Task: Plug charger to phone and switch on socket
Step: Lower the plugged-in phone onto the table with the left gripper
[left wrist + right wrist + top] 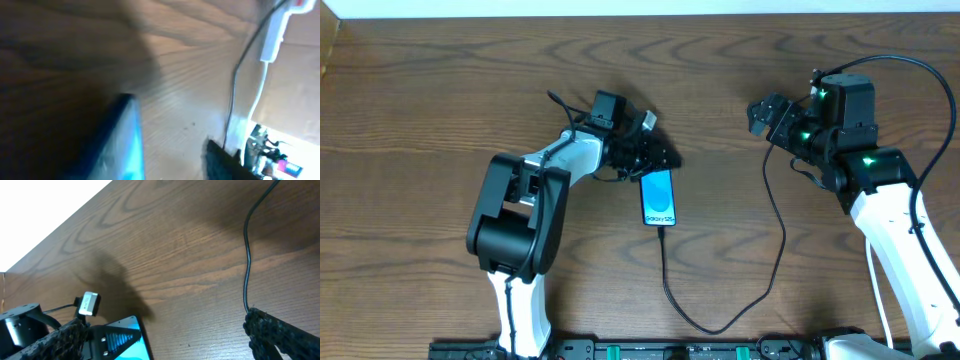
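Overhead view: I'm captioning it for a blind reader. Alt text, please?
A lit blue phone lies on a wooden table, the left gripper at its far end. A thin black charger cable runs from its near end and loops toward the open right gripper.

The table [440,80] is viewed from straight above by the overhead camera, from far enough that the left arm [520,215], the right arm [890,190] and the whole phone [659,198] are taken in; the left wrist camera is held low and very near the table, so that the phone's edge is seen blurred at lower left, and is directed across the wood toward the charger cable [232,95]; the right wrist camera is set farther off and aimed across the table toward the phone; phone and cable are shared by all three views.
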Controlling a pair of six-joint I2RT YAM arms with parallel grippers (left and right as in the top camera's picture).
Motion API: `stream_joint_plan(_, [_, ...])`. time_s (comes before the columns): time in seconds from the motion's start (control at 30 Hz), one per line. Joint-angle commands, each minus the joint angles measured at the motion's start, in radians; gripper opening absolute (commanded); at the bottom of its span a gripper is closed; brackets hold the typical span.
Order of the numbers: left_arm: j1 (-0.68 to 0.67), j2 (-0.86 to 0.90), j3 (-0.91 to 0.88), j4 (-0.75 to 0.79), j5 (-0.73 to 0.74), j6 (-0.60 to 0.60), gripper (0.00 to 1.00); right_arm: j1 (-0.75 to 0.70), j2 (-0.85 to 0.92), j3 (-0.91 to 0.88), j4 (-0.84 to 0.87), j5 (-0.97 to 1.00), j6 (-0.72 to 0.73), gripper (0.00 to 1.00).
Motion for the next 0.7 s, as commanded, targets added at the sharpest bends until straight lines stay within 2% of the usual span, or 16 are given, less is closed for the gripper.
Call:
stream_joint_plan(0.0, [-0.001, 0.009, -0.002, -0.008, -0.015, 0.008, 0.71, -0.002, -0.01, 0.009, -0.001, 0.016, -0.019, 0.99])
stream_joint_plan(0.2, [-0.001, 0.009, -0.002, -0.074, -0.135, -0.026, 0.8, -0.002, -0.01, 0.009, -0.002, 0.016, -0.019, 0.99])
stream_joint_plan(0.37, [-0.001, 0.009, -0.002, -0.081, -0.139, -0.027, 0.82, -0.002, -0.01, 0.009, -0.002, 0.015, -0.019, 0.99])
stream_joint_plan(0.4, [-0.001, 0.009, -0.002, -0.083, -0.151, -0.039, 0.87, -0.002, -0.01, 0.009, -0.002, 0.016, -0.019, 0.99])
stream_joint_plan(0.5, [-0.001, 0.009, -0.002, -0.115, -0.237, -0.094, 0.88, -0.002, -0.01, 0.009, -0.002, 0.016, -0.019, 0.99])
stream_joint_plan(0.67, [-0.001, 0.009, -0.002, -0.172, -0.312, -0.105, 0.88, -0.002, -0.01, 0.009, -0.001, 0.015, -0.019, 0.99])
